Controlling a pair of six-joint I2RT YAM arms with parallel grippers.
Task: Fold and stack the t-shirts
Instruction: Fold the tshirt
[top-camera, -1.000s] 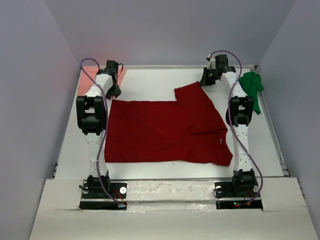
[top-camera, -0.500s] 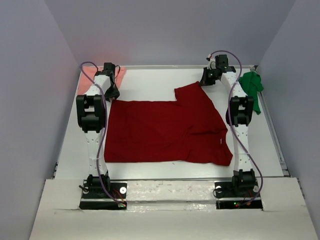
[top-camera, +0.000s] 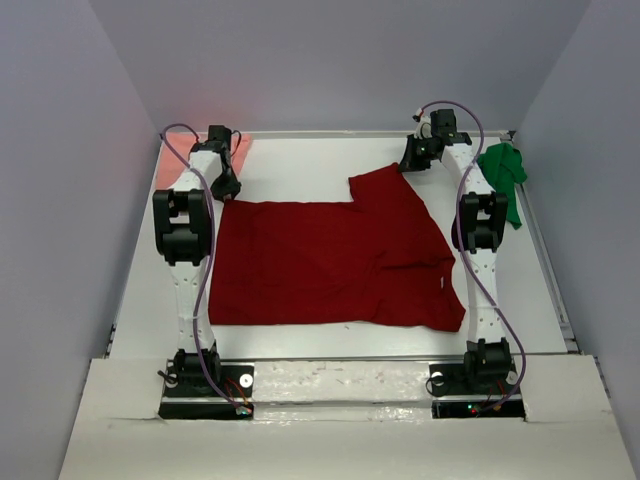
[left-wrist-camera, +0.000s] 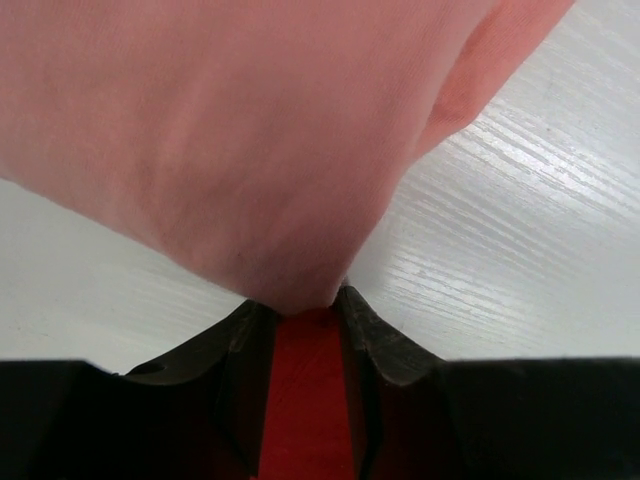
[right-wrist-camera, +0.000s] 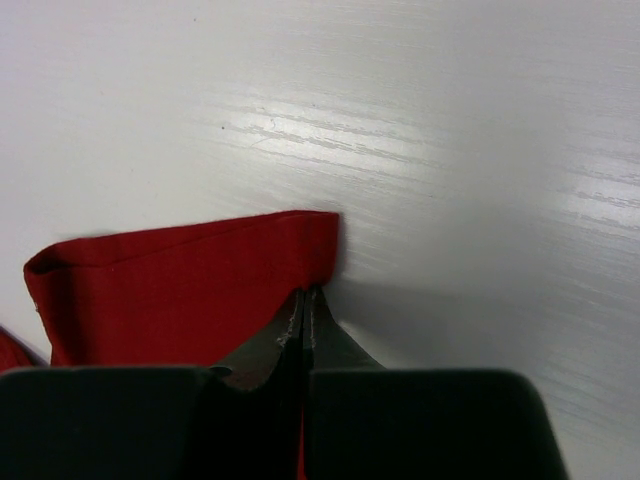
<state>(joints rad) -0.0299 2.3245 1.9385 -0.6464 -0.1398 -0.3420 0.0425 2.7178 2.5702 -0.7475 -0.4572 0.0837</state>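
Observation:
The dark red t-shirt (top-camera: 320, 260) lies spread across the middle of the table. My left gripper (top-camera: 228, 187) is low over its back left corner. In the left wrist view the left gripper (left-wrist-camera: 300, 300) has its jaws apart, with red cloth (left-wrist-camera: 305, 400) showing flat in the gap. The pale salmon pink t-shirt (left-wrist-camera: 250, 130) is right ahead of the tips, at the back left (top-camera: 240, 147). My right gripper (top-camera: 408, 163) is shut on the red shirt's back sleeve; its tips (right-wrist-camera: 305, 292) pinch the folded hem (right-wrist-camera: 170, 300). The green t-shirt (top-camera: 503, 175) lies bunched at the back right.
The white table (top-camera: 300, 160) has a raised edge along the back and both sides. Grey walls close in on three sides. The green shirt lies just right of the right arm's forearm (top-camera: 478, 215). Both arm bases stand at the near edge.
The left wrist has shifted slightly at the shirt's back left corner. The right arm and all three shirts are where they were.

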